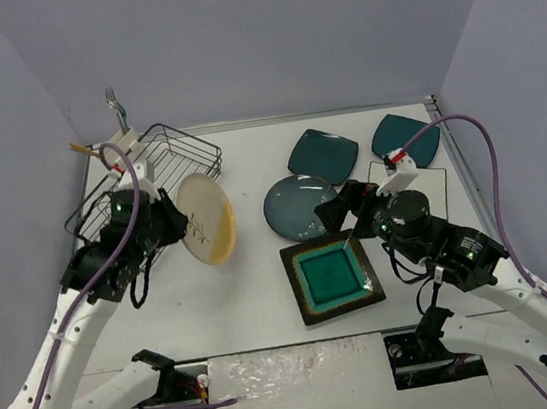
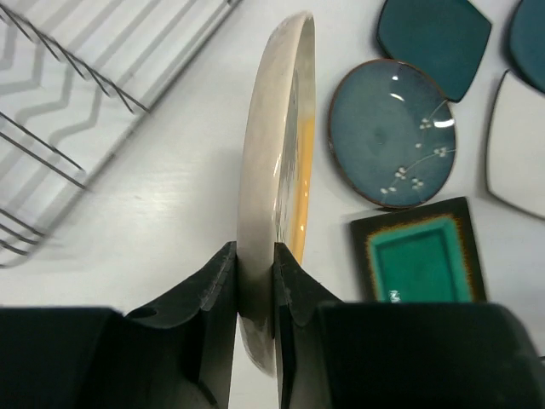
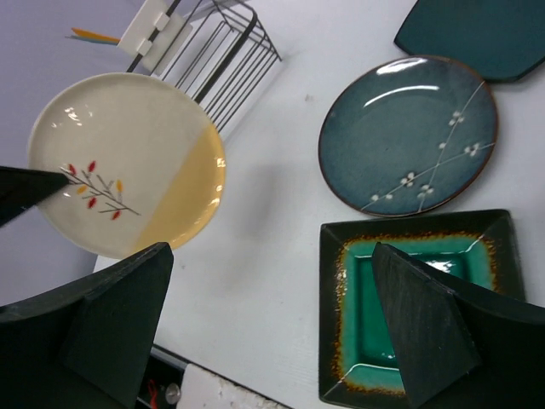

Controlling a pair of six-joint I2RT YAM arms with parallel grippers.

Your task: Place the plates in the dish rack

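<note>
A white table [image 1: 254, 288] sits boxed in by plain lavender-grey walls [image 1: 251, 36]. At far left the dish rack [image 1: 181, 154] stands with no plates in it, a white caddy [image 1: 124, 140] with a fork [image 1: 114, 102] at its back corner. Just right of the rack, the left gripper [image 2: 255, 264] pinches the rim of the cream-and-tan plate [image 1: 205, 219], holding it on edge above the table. Further right lie the grey-blue plate [image 1: 294, 207] and the brown-rimmed teal square [image 1: 331, 275], with two dark teal plates [image 1: 323, 156] [image 1: 406, 139] behind and the white square plate [image 2: 515, 145] beside them. The right gripper [image 3: 271, 256] hovers there, fingers spread wide, holding nothing.
</note>
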